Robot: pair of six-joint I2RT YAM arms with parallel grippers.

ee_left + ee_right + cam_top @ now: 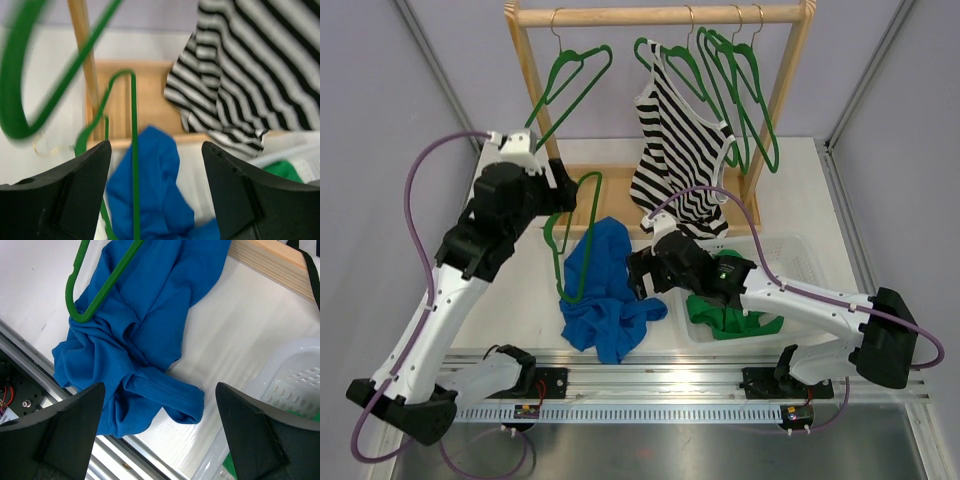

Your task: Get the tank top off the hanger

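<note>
Two grippers: both spread, nothing pinched in either.
left gripper point(156, 147): fingers point(75, 190) wide apart. Thin wire of the green hanger point(134, 150) upright in the gap, closer to one finger than the other, touching neither as far as visible.
right gripper point(160, 390): fingers point(65, 435) wide apart, hanging above the blue tank top point(135, 325), no contact with the cloth.
top location: blue tank top crumpled on the white table point(520, 290), in front of the wooden rack point(660, 14), between the two arms. Below and ahead of the left jaws, directly under the right jaws.
hanger vs top: lower corner of the green hanger lying on the cloth, upper end up near the left gripper. Cannot tell whether any strap is hooked on it.
top view only: whole layout. Striped tank top point(670, 150) on a hanger on the rail, more green hangers either side. White basket point(800, 260) just right of the blue tank top, green cloth point(725, 318) inside it.
left wrist only: clearance either side of the hanger wire. Blurred. Another green hanger close in at upper left, striped tank top at upper right.
right wrist only: folds and hem of the blue tank top up close, hanger corner resting on them. Basket rim at lower right, rack base board at upper right.
</note>
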